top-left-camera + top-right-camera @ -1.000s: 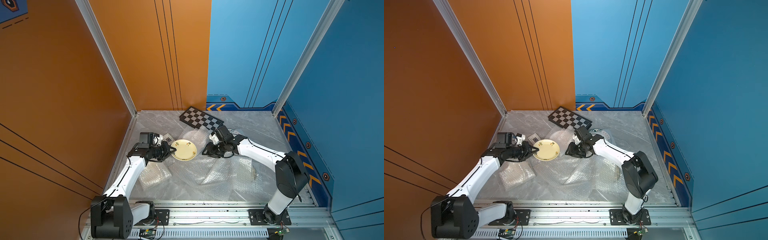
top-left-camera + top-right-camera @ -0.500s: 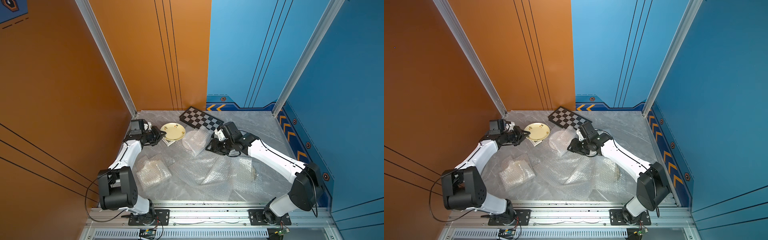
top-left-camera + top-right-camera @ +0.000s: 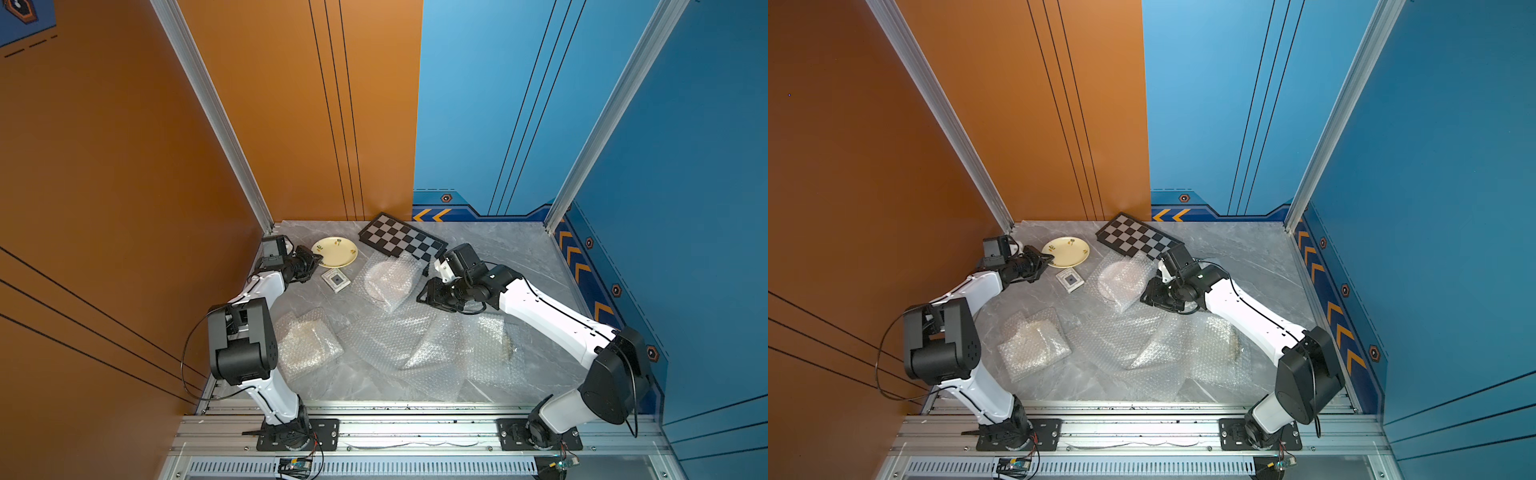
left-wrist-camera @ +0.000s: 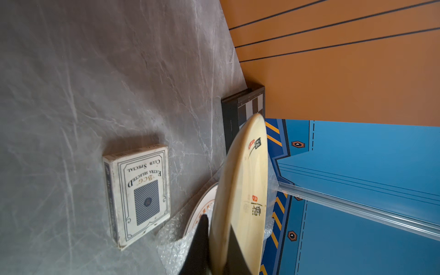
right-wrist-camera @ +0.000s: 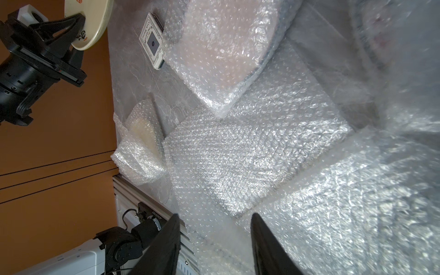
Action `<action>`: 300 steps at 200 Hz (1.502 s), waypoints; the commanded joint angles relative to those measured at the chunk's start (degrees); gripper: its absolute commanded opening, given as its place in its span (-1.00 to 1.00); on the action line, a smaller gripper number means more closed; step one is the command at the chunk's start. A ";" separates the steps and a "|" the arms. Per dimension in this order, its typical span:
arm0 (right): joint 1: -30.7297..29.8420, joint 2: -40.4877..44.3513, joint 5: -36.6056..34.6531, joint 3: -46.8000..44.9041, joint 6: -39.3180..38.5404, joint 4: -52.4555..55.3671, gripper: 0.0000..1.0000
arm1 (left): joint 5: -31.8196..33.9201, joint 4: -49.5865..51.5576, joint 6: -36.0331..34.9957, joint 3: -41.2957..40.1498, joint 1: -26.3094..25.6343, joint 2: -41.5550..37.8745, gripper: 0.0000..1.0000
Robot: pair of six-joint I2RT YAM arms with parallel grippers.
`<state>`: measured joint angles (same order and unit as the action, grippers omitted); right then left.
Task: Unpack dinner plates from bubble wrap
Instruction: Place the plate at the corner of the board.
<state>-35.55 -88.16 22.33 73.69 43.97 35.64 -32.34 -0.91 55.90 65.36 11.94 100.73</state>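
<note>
**Got the pale yellow plate [image 3: 334,251] by the rim**

Pinching it tight with the left gripper [image 3: 317,258] near the far corner, beside the checkerboard [image 3: 401,241] and card box [image 3: 336,280]. Holding the right gripper [image 5: 214,215] jaws apart, empty, over loose bubble wrap [image 5: 238,154], next to a wrapped plate [image 5: 221,47].

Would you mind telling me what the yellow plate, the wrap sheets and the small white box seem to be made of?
The yellow plate looks like glazed ceramic: smooth, glossy cream face with printed marks. The wrap is clear plastic bubble film: shiny rows of bubbles, crinkled. The box is probably printed cardboard, matte, with worn edges.
</note>
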 commanded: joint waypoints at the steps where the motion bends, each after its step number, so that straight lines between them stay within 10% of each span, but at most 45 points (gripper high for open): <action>1: 0.24 -1.41 -0.35 2.13 0.30 2.76 0.01 | 0.60 -3.88 1.14 2.63 0.78 2.45 -0.88; 300: -0.09 -13.92 0.61 12.84 0.32 5.96 0.01 | 1.11 -5.51 3.87 13.16 5.71 21.59 -0.91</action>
<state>-35.57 -100.79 22.44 84.58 43.97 39.48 -32.12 -5.87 58.59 76.71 16.97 120.66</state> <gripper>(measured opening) 0.505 0.102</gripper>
